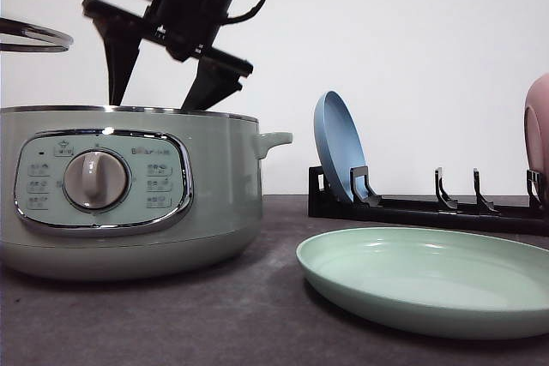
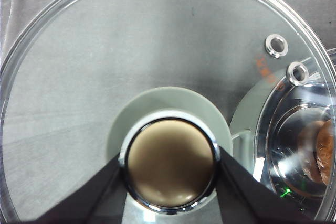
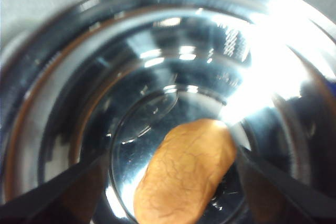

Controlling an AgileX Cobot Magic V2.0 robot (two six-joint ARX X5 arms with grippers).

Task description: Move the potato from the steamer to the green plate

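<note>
The steamer (image 1: 219, 203) stands at the left of the table with its lid off. Inside its shiny bowl (image 3: 79, 103) lies the orange-brown potato (image 3: 186, 177), also glimpsed in the left wrist view (image 2: 326, 150). My right gripper (image 1: 154, 102) reaches down into the pot from above. It is open (image 3: 173, 203), with one finger on each side of the potato and not touching it. My left gripper (image 2: 170, 182) is shut on the knob (image 2: 170, 163) of the glass lid (image 1: 34, 38), holding it in the air left of the pot. The green plate (image 1: 429, 285) lies empty at the front right.
Behind the green plate runs a black dish rack (image 1: 429, 207). A blue plate (image 1: 336, 147) stands upright in its left slot, and a pink plate (image 1: 539, 126) at the right edge. The steamer's side handle (image 1: 273, 141) points toward the rack.
</note>
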